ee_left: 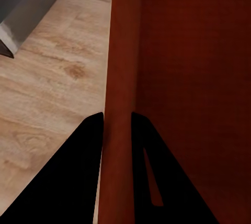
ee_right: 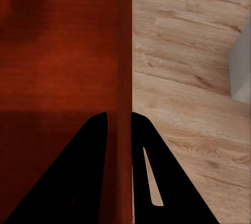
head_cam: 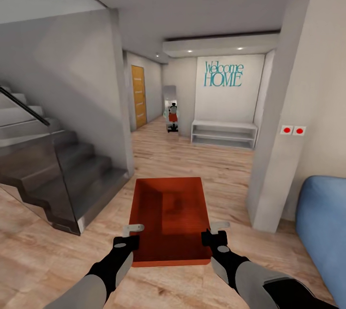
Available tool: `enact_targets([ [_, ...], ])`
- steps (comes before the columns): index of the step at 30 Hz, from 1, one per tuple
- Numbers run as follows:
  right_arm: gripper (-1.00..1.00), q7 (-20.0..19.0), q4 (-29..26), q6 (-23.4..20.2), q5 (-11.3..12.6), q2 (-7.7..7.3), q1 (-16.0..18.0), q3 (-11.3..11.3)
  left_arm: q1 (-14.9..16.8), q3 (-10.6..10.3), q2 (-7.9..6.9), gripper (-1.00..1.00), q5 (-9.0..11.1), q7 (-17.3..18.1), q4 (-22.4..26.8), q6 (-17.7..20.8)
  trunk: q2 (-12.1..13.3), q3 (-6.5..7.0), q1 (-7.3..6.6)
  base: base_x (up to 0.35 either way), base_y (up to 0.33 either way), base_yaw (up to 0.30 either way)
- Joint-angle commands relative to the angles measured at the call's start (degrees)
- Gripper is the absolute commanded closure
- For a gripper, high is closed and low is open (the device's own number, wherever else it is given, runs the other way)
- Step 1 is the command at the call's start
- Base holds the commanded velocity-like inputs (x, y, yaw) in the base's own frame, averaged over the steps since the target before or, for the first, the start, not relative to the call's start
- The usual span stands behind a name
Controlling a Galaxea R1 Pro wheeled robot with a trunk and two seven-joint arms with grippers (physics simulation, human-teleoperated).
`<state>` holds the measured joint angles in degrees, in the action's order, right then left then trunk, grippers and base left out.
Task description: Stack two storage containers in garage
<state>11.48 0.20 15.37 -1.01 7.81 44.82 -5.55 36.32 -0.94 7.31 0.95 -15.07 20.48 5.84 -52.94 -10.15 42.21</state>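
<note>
**One Container Carried Level Through the Hall**

While the robot faces down a wood-floored hallway, it holds a storage container (head_cam: 170, 220) out in front of its trunk, clear of the floor, with one arm on each long side. The left gripper (head_cam: 133, 228) pinches the left wall and the right gripper (head_cam: 220, 226) pinches the right wall. In each wrist view the two dark fingers straddle the thin red wall, one inside the box and one outside, closed on it. Holding opposite walls near the close end likely keeps the shallow tray level and stops it swinging while the base rolls.

The container is a red-orange rectangle with low, thin walls and a flat bottom. Its surface is matte, with a faint fine grain and a darker smudge of shading on the bottom. The plank floor (head_cam: 192, 160) beneath is pale wood with visible knots.

A dark staircase (head_cam: 72, 174) with a glass balustrade rises at the left, and a blue sofa (head_cam: 322, 222) edge shows at the right. Ahead stand a white bench shelf (head_cam: 224, 134) under teal "Welcome HOME" lettering (head_cam: 224, 74) and an orange-brown door (head_cam: 138, 96).

This looks like the carrying stage; no concrete floor is in sight yet.
</note>
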Motion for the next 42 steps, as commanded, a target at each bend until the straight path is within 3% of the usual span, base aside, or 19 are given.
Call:
enact_targets([
  [1, 1.00, -0.1, 0.2, -0.2, -0.7, 0.03, 0.0, 1.3, 0.1, 1.2, -0.02, 1.00, -1.4, -1.7, 0.3, -0.1, -0.1, -0.08, 0.04, 0.322, 0.000, 0.000],
  [42, 1.00, -0.1, 0.2, -0.2, -0.7, 0.03, 0.0, 1.3, 0.1, 1.2, -0.02, 1.00, -1.4, -1.7, 0.3, -0.1, -0.1, -0.08, 0.04, 0.322, 0.000, 0.000],
])
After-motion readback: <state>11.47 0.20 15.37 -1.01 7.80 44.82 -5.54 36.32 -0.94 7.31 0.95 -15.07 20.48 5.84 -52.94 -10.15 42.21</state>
